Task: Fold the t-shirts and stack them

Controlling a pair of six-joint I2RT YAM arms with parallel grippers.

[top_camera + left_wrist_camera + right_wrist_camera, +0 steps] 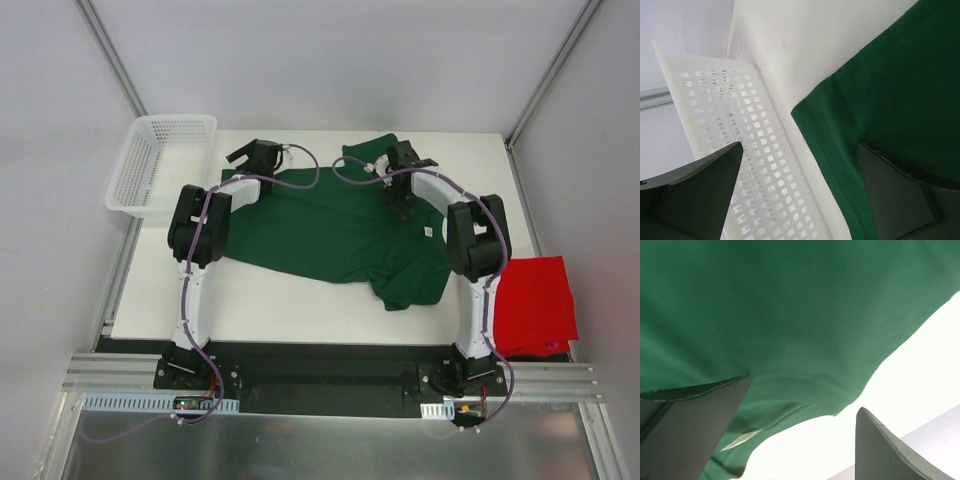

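Left wrist view is showing the left pincer [801, 150] standing wide apart, with nothing clamped between its dark fingers [700, 190]. One finger is hovering over the white mesh basket [740, 130] and the other over the green t-shirt [900, 90]. A hemmed corner of that shirt is lying in the gap between them, on the white bench [790, 45].

Right wrist view is showing the right pincer [804, 395] likewise spread apart and holding nothing. Green cloth is filling most of the picture beyond its fingers, with a small white label [740, 439] showing near the lower edge. Bare bench is showing to the right of the cloth's curved border.

Top external view is placing both pincers at the far side of the green t-shirt, the left one at its far left corner near the basket, the right one over its far right part. The shirt is lying spread across the middle of the bench, rumpled at its near right end. The red t-shirt [535, 300] is lying folded flat at the bench's near right corner, beside the right arm and apart from the green one.
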